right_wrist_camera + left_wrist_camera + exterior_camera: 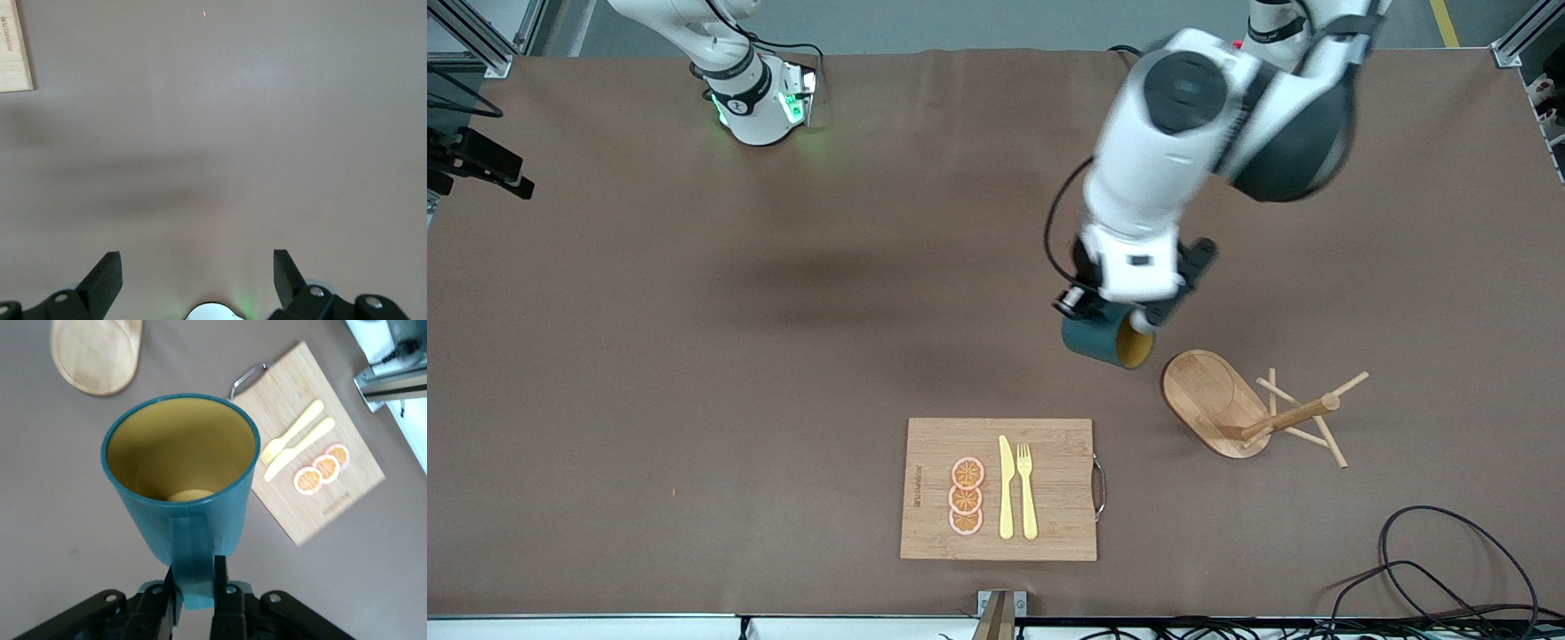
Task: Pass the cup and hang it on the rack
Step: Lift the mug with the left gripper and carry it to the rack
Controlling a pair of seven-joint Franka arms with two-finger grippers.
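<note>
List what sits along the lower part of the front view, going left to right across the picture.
Orange slices → knife → fork, all on the cutting board → cup held in the left gripper → rack.

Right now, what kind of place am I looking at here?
Probably a robotics lab set up as a mock kitchen: two arms bolted to a brown-covered table, aluminium framing and loose cables at its edges, and toy cutlery on a cutting board.

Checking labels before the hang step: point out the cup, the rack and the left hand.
cup (180, 447): left wrist view, on its yellowish inside wall.
rack (1209, 396): front view, on its oval base.
left hand (195, 587): left wrist view, between the fingertips gripping the cup's handle.
</note>
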